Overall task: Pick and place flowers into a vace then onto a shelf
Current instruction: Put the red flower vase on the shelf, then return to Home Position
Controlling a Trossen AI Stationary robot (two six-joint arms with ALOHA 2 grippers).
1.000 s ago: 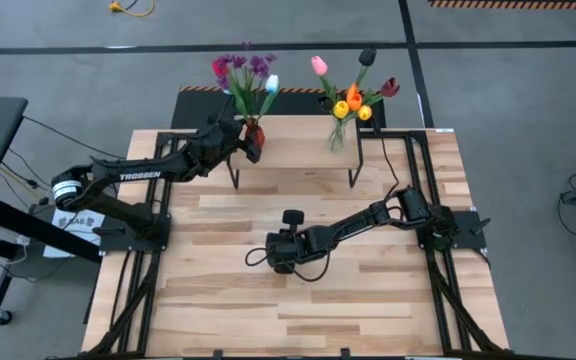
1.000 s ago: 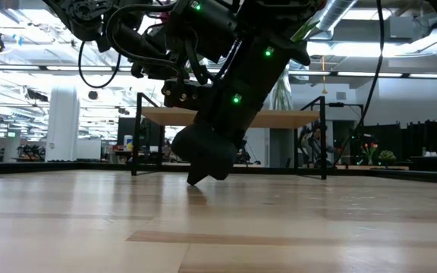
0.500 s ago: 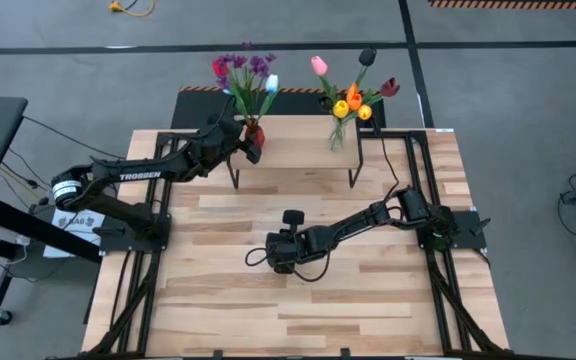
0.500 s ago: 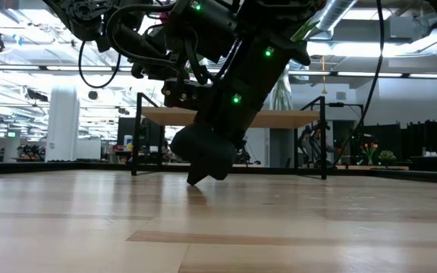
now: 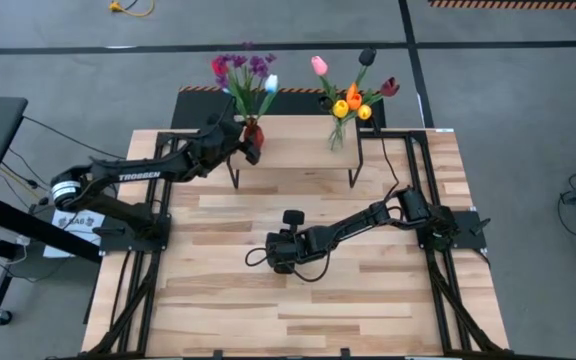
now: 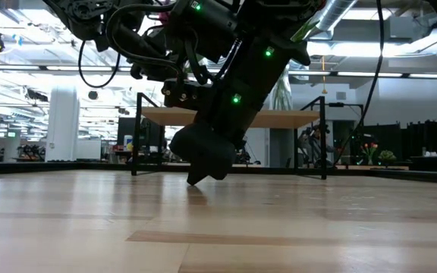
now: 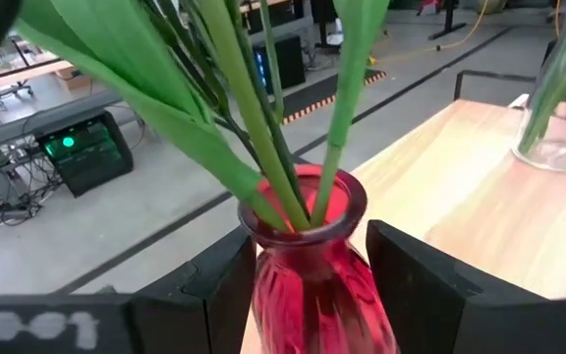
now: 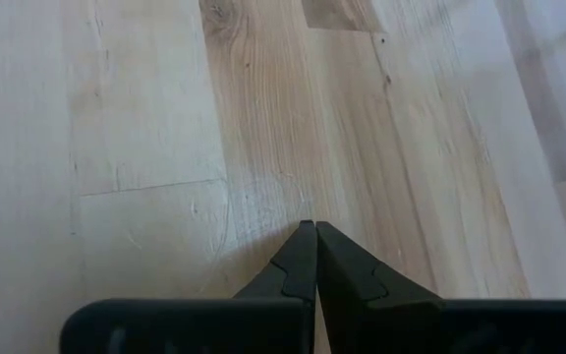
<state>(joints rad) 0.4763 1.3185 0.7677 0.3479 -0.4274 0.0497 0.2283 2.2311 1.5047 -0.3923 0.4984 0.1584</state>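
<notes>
Holding the red vase (image 7: 314, 265) of flowers (image 5: 245, 72) between its fingers, the left gripper (image 7: 308, 285) sets it on the shelf (image 5: 293, 145) (nearly done); right gripper (image 8: 312, 258) pinched closed.

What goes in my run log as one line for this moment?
left gripper: around red vase on shelf | right gripper: shut, idle at table | clear vase: on shelf

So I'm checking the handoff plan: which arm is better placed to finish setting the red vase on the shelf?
Left. Its fingers flank the red vase at the shelf. The right gripper is shut, down on the tabletop.
</notes>
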